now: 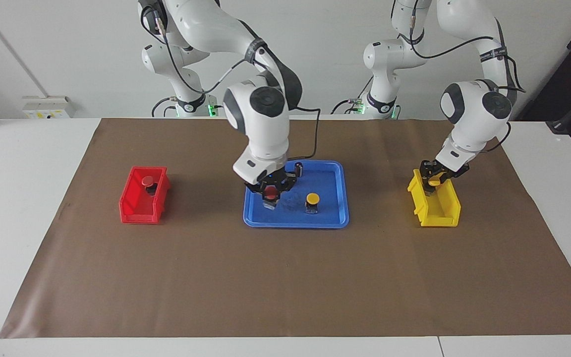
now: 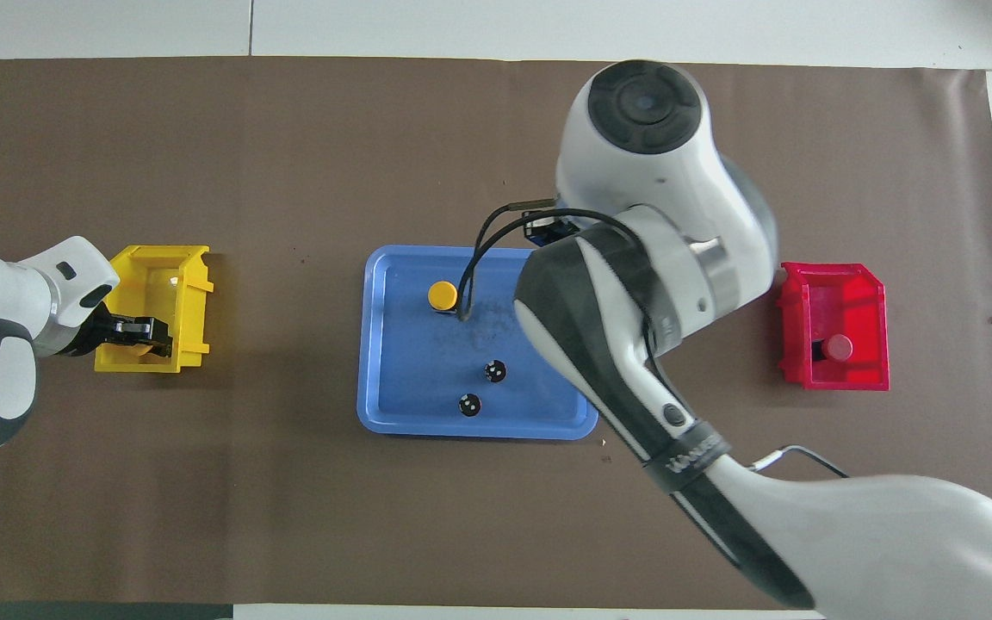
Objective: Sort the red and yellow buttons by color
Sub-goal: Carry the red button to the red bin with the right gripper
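My right gripper (image 1: pixel 270 188) is shut on a red button (image 1: pixel 270 194) and holds it just above the blue tray (image 1: pixel 295 224), over the tray's side toward the right arm's end. In the overhead view my own arm hides both. A yellow button (image 1: pixel 312 199) stands in the tray and also shows in the overhead view (image 2: pixel 442 295). My left gripper (image 1: pixel 433 178) is opening around the other yellow button (image 1: pixel 433 183), low inside the yellow bin (image 1: pixel 439 208). The second red button (image 1: pixel 148 181) lies in the red bin (image 1: pixel 139 203).
Two small dark cylinders (image 2: pixel 495 371) (image 2: pixel 468 405) stand in the tray (image 2: pixel 371 344), nearer to the robots than the yellow button. The yellow bin (image 2: pixel 190 301) sits toward the left arm's end, the red bin (image 2: pixel 858 293) toward the right arm's end. A brown mat (image 1: pixel 285 277) covers the table.
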